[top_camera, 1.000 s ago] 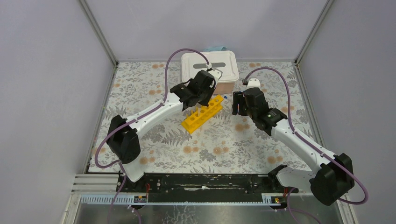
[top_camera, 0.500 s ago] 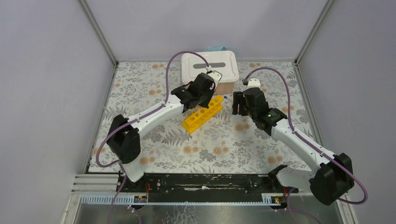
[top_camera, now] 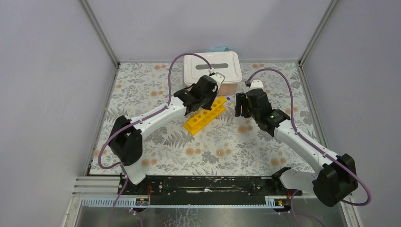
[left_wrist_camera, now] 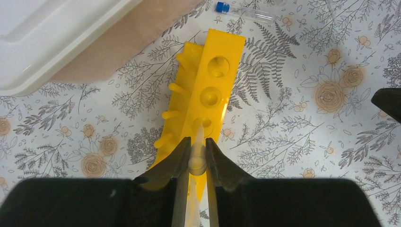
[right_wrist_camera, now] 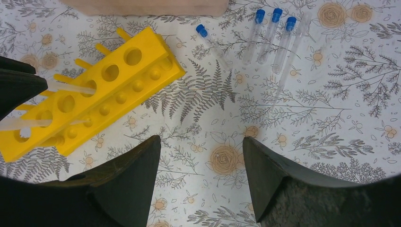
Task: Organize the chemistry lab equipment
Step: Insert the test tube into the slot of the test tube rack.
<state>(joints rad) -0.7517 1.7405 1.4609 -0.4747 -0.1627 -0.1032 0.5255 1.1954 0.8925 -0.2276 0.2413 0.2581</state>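
The yellow test-tube rack (top_camera: 205, 116) lies slanted on the flowered table, in front of the white box. My left gripper (left_wrist_camera: 197, 158) hovers over the rack (left_wrist_camera: 210, 90) and is shut on a clear tube (left_wrist_camera: 198, 137) whose tip points at one of the round holes. In the right wrist view that tube (right_wrist_camera: 71, 87) reaches over the rack (right_wrist_camera: 113, 90). My right gripper (right_wrist_camera: 201, 156) stands open and holds nothing, right of the rack. Several blue-capped tubes (right_wrist_camera: 270, 33) lie flat on the table beyond it, and one more (right_wrist_camera: 208, 40) lies nearer the rack.
A white lidded box (top_camera: 213, 67) on a tan base stands at the back, just behind the rack. One blue-capped tube (left_wrist_camera: 243, 12) lies past the rack's far end. Grey walls close in the table on three sides.
My left gripper has shifted slightly over the rack with the tube in it. The right arm has not moved.
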